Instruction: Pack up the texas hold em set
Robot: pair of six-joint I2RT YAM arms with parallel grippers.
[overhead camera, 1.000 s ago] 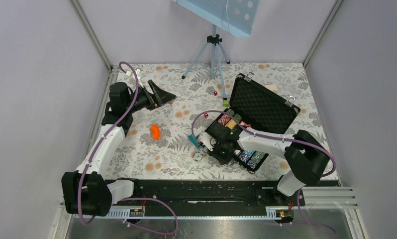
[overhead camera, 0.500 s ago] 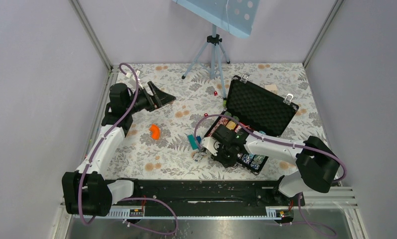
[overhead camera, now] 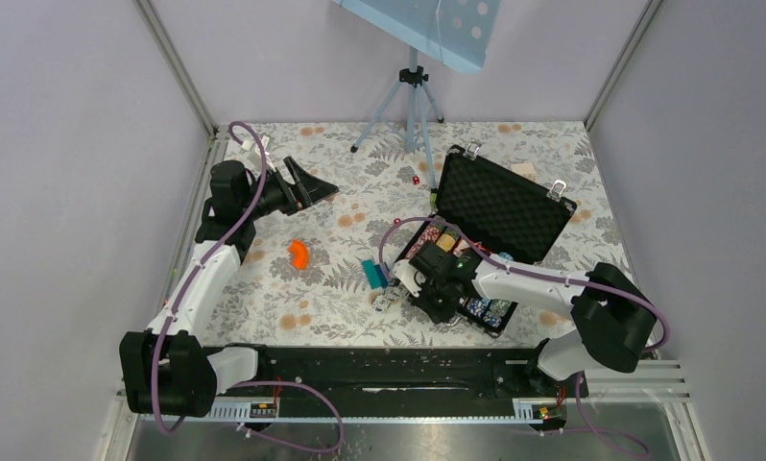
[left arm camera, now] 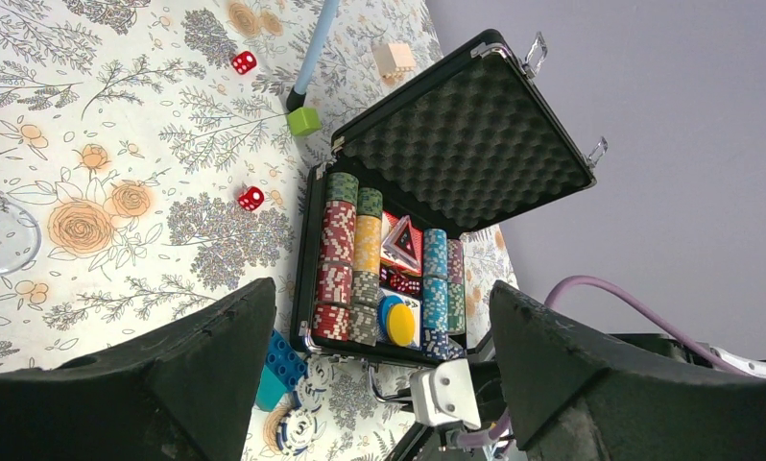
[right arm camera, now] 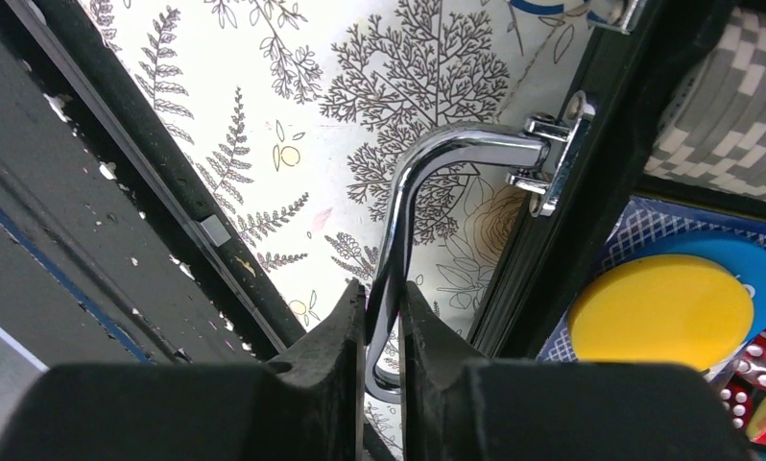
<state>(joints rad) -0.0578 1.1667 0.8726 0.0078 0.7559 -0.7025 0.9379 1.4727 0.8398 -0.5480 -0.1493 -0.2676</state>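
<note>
The black briefcase [overhead camera: 502, 204] lies open right of centre, its foam lid [left arm camera: 466, 134] tilted back. Rows of poker chips [left arm camera: 341, 259] and a yellow dealer disc [left arm camera: 401, 322] fill its base. My right gripper [overhead camera: 427, 290] is at the case's near edge, shut on the silver handle [right arm camera: 408, 192]; the fingers pinch the bar in the right wrist view [right arm camera: 384, 293]. Two loose chips [left arm camera: 302, 403] lie on the cloth beside the handle. Red dice [left arm camera: 251, 198] lie loose left of the case. My left gripper [overhead camera: 312, 187] is open and empty, raised at the far left, looking towards the case [left arm camera: 381, 293].
A blue and teal toy brick [overhead camera: 371, 273] lies by the case's near-left corner. An orange curved piece [overhead camera: 299, 254] lies left of centre. A green cube [overhead camera: 435, 199] and a tripod [overhead camera: 413, 106] stand behind the case. A black rail [right arm camera: 149, 192] runs along the table's near edge.
My right arm's elbow swung right and the gripper shifted slightly to the right, still on the handle; the case turned a little with it. The left arm has not moved.
</note>
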